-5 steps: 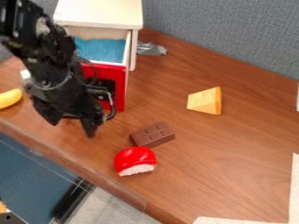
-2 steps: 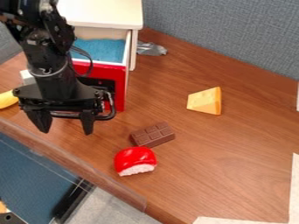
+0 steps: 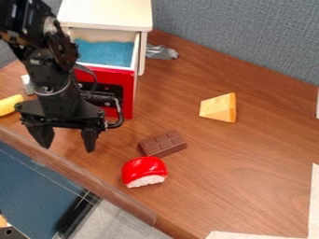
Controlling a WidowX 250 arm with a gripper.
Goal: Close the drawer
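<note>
So from my end, on the camera view, I've got the arm (image 3: 56,74) coming in from the upper left, with the hand (image 3: 67,146) hanging down in front of the drawer (image 3: 127,86), over by the near edge of the table (image 3: 249,158). The hand is spread, two fingers well apart and pointing down. The drawer is the one with the red front, and it's sticking out of the little white cabinet (image 3: 106,12) at the upper left, so it's open and I can see the blue stuff (image 3: 106,52) inside. Its dark handle (image 3: 118,122) is right by the hand's right edge in the picture, though I can't tell if they're touching. Over to the right of the hand there's a chocolate bar (image 3: 163,143), with a red and white toy (image 3: 144,172) just beside it, nearer the table's front edge. A cheese wedge (image 3: 219,108) lies farther right, well apart from those two, some crumpled grey stuff (image 3: 161,52) is near the cabinet's right side, and a yellow toy (image 3: 9,104) pokes in at the left edge.
</note>
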